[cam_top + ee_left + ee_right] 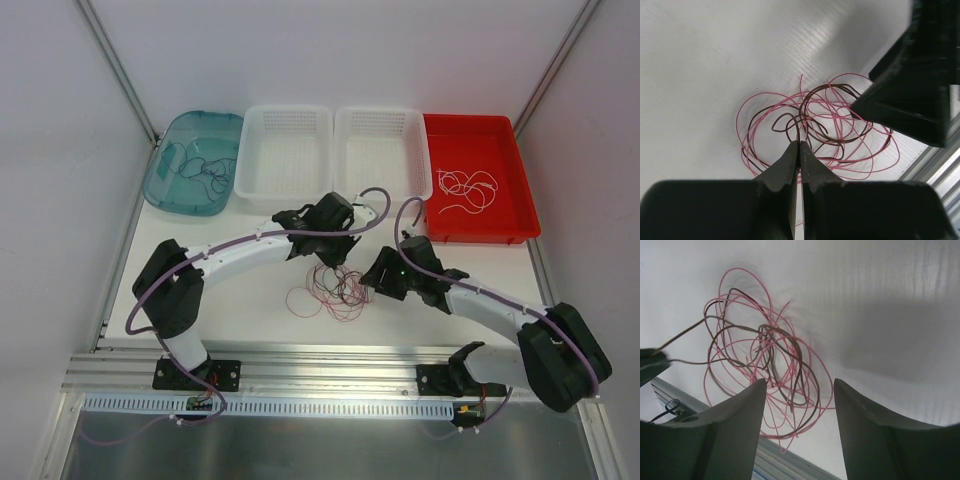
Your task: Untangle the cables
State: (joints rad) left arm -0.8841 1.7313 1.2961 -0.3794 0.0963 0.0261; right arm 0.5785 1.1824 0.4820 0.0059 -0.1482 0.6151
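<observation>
A tangle of pink and brown cables (330, 290) lies on the white table between my two grippers. It also shows in the left wrist view (825, 125) and the right wrist view (770, 360). My left gripper (800, 142) is shut, with a brown strand (799, 127) running into its tips; in the top view it (335, 260) is over the tangle's far side. In the right wrist view that brown strand (685, 334) runs to the left. My right gripper (800, 382) is open and empty just above the tangle's right side (372, 283).
A teal bin (178, 195) at the back left holds black cables (200, 168). Two white baskets (290, 112) (380, 115) stand in the middle back. A red bin (520, 215) at the back right holds white cables (467, 190). A metal rail (330, 355) runs along the near edge.
</observation>
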